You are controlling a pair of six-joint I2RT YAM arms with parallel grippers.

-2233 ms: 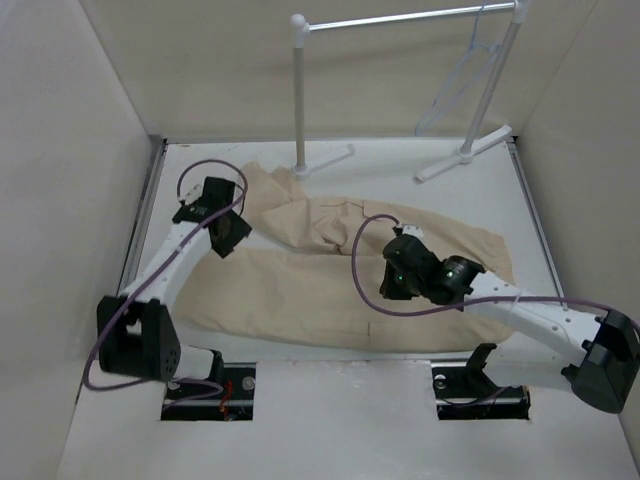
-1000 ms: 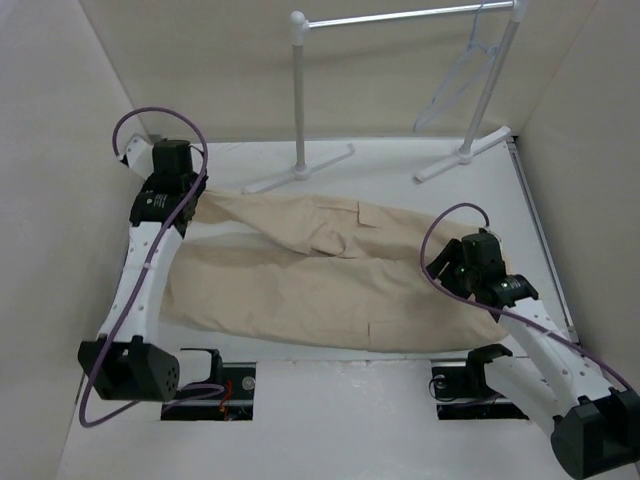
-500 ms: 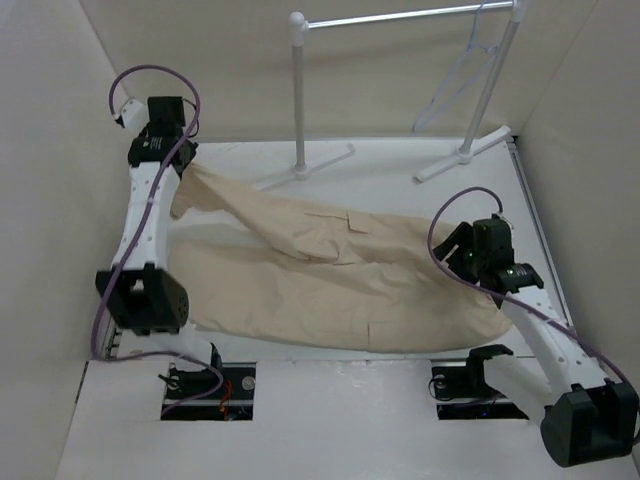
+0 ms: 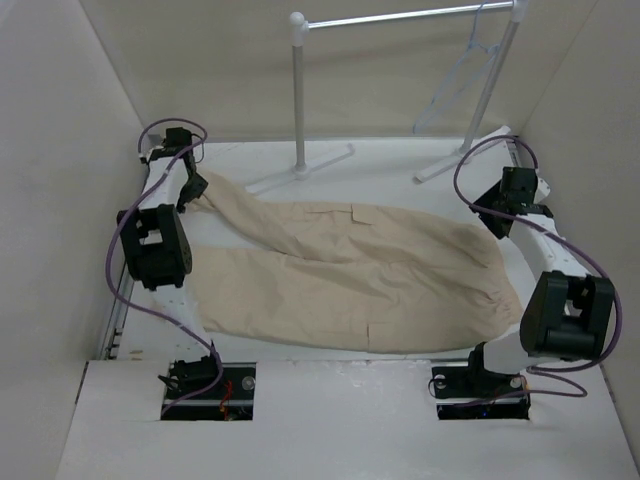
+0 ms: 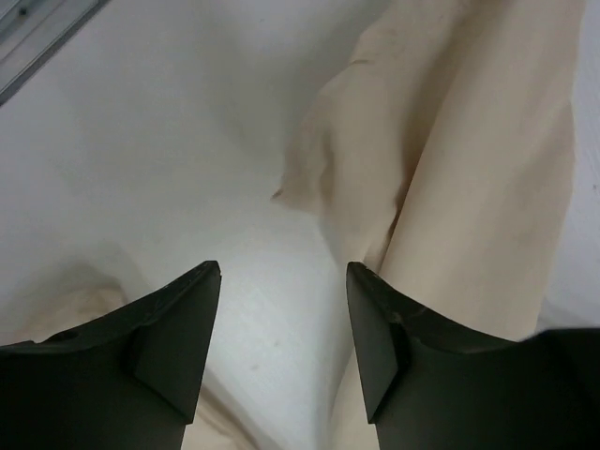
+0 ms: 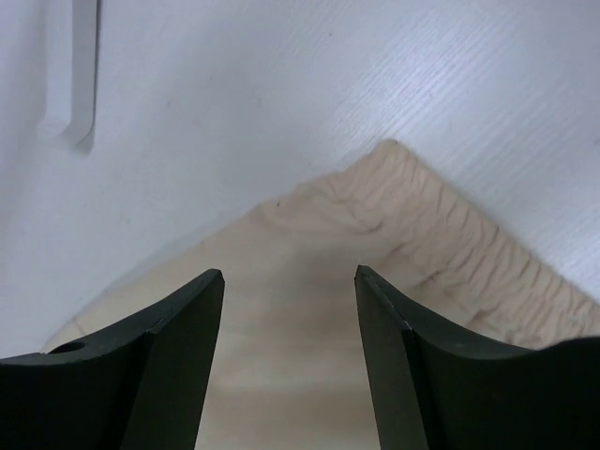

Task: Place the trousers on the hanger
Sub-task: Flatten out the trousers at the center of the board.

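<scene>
Beige, wrinkled trousers (image 4: 350, 270) lie spread flat across the table (image 4: 400, 165), legs left, waistband right. Left gripper (image 5: 281, 274) and right gripper (image 6: 289, 277) hover released over their ends. Hanger (image 4: 462, 80) hangs far right.

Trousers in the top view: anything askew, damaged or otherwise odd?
Nothing damaged. The trousers lie spread flat, but the far leg runs askew, slanting to the far-left corner beside the open left gripper. The hanger hangs empty on the rack.
</scene>
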